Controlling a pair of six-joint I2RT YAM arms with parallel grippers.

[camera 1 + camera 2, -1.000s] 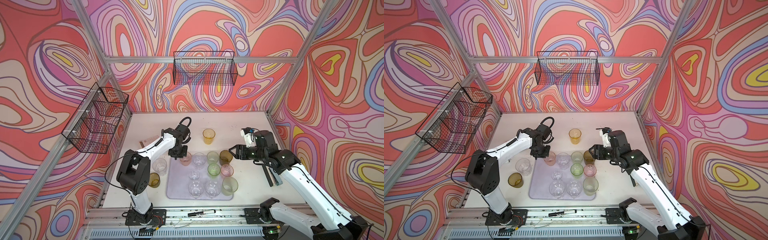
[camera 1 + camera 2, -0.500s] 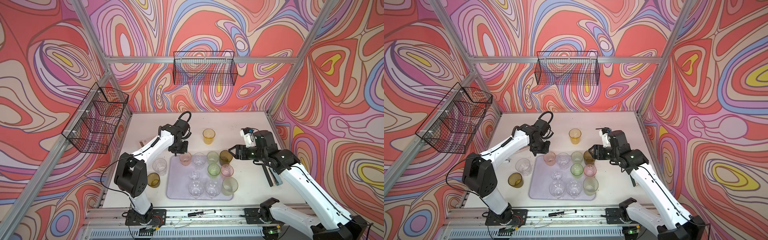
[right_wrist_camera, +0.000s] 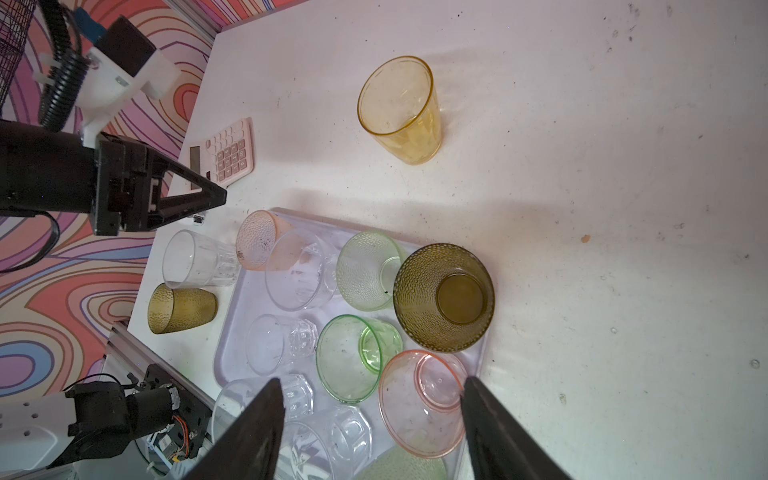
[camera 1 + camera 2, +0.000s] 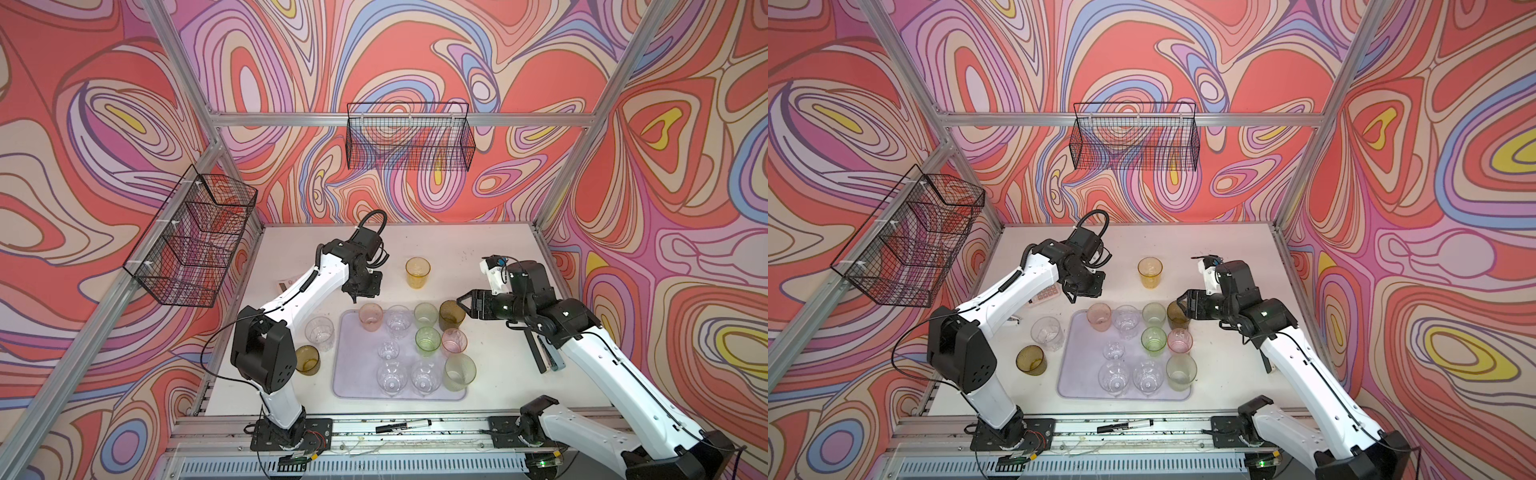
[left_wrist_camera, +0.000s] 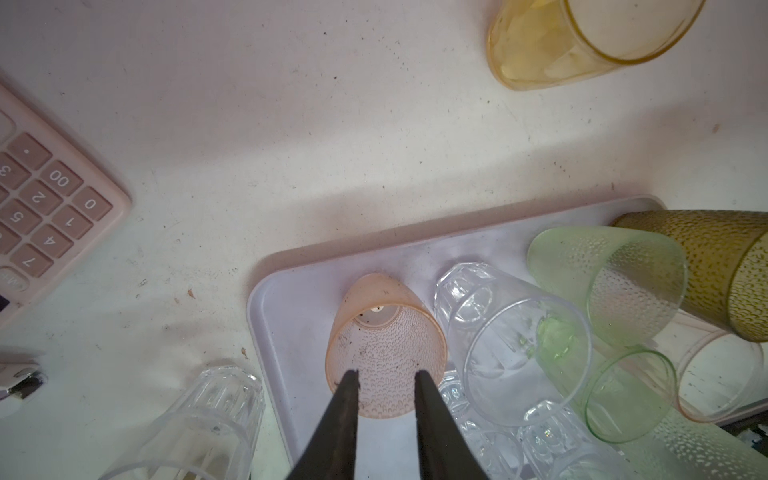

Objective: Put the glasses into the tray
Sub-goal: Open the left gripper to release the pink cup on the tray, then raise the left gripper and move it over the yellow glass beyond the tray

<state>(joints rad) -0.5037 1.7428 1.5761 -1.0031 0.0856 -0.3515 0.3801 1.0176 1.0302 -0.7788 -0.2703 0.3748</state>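
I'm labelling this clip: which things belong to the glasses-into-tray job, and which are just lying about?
Job: tray; glasses on it; amber-yellow glass, clear glass and olive-brown glass on the table outside it.
Lying about: calculator, marker, wire baskets.

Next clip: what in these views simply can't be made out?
- Pale pink plastic calculator: partly behind the left arm in both top views; cut by the frame edge in the left wrist view.
- Dark flat object on the white table: partly behind the right arm in both top views; unidentifiable.
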